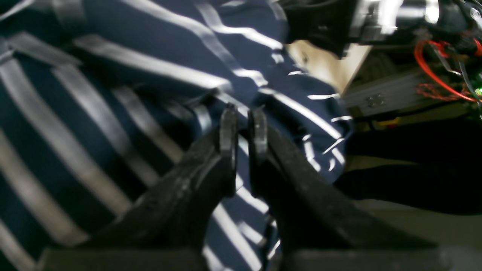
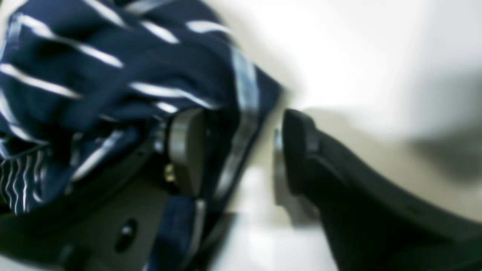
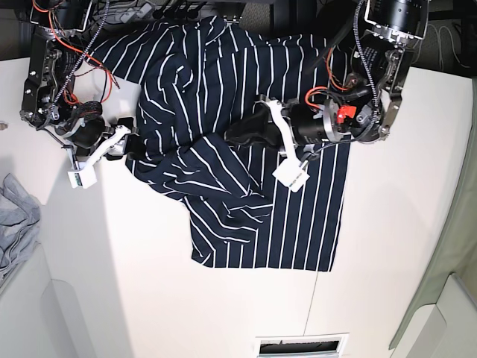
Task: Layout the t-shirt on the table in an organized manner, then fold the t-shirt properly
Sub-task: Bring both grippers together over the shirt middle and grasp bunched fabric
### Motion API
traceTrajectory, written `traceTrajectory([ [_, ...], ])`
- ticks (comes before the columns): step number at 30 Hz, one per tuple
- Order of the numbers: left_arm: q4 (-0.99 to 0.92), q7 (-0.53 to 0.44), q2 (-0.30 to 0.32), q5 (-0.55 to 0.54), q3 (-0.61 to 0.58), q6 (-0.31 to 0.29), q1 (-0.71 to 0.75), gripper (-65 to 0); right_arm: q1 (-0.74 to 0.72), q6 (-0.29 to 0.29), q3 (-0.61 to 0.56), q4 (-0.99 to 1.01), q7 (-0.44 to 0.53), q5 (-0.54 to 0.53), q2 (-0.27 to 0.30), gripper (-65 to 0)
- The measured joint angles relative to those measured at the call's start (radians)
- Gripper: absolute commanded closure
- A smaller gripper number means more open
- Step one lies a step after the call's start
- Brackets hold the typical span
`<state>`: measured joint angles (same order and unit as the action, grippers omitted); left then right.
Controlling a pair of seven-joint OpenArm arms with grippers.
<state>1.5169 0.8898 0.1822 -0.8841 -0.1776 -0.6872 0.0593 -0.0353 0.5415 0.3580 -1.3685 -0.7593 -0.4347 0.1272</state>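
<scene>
Base view: dark navy white-striped cloth t-shirt (image 3: 246, 156) bunched on cream smooth table (image 3: 149, 298); left gripper (image 1: 243, 126) closed above fabric, right gripper (image 2: 241, 150) spread. Risk: pulling drags folds, worsening crumple.

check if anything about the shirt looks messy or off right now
Yes: the t-shirt lies rumpled on the table, its left half bunched and folded diagonally over the middle, only the right side flat.

The t-shirt (image 3: 246, 171) lies on the counter (image 3: 149, 298), partly folded over itself. The right gripper (image 3: 128, 145) sits at the t-shirt's left edge in the base view, the left gripper (image 3: 237, 134) over its middle. A grey garment (image 3: 15, 216) lies well left of the t-shirt, at the counter's edge.
</scene>
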Motion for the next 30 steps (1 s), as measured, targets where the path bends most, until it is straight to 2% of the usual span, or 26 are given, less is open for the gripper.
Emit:
traceTrajectory([
  [6, 0.0, -0.004, -0.038, 0.016, -0.026, 0.0, -0.007, -6.1, -0.003, -0.002, 0.203, -0.012, -0.018, -0.125, 0.0, -33.4],
  [10, 0.0, -0.046, -0.038, 0.058, -0.026, 0.0, -0.03, -6.0, -0.003, -0.002, 0.268, -0.013, -0.07, -0.161, 0.0, -32.4],
  [12, 0.0, -0.073, -0.049, 0.108, -0.024, 0.002, -0.056, -6.0, 0.004, -0.002, 0.272, -0.013, -0.073, -0.166, 0.0, -21.1],
  [14, 0.0, -0.085, -0.068, 0.142, -0.024, 0.002, -0.077, -6.1, 0.019, -0.002, 0.272, -0.013, -0.072, -0.181, -0.001, -1.5],
  [15, -0.002, -0.086, -0.079, 0.158, -0.026, 0.002, -0.087, -6.1, 0.027, -0.002, 0.272, -0.013, -0.073, -0.197, -0.002, 0.0],
  [19, -0.051, -0.091, -0.099, 0.183, -0.031, 0.002, -0.131, -6.0, 0.05, 0.003, 0.272, -0.013, -0.089, -0.216, -0.002, 0.0],
  [23, -0.164, -0.105, -0.097, 0.19, -0.025, 0.002, -0.174, -6.0, 0.043, 0.021, 0.272, -0.013, -0.141, -0.304, -0.003, 0.0],
  [25, -0.239, -0.106, -0.099, 0.193, -0.027, 0.002, -0.198, -6.0, 0.043, 0.021, 0.265, -0.013, -0.144, -0.313, -0.008, 0.0],
  [29, -0.33, -0.091, -0.098, 0.192, -0.028, 0.002, -0.25, -6.0, 0.044, 0.022, 0.196, -0.013, -0.138, -0.31, -0.006, 0.0],
  [30, -0.324, -0.068, -0.095, 0.156, -0.028, 0.002, -0.257, -6.0, 0.043, 0.023, 0.174, -0.013, -0.125, -0.309, -0.006, 0.0],
])
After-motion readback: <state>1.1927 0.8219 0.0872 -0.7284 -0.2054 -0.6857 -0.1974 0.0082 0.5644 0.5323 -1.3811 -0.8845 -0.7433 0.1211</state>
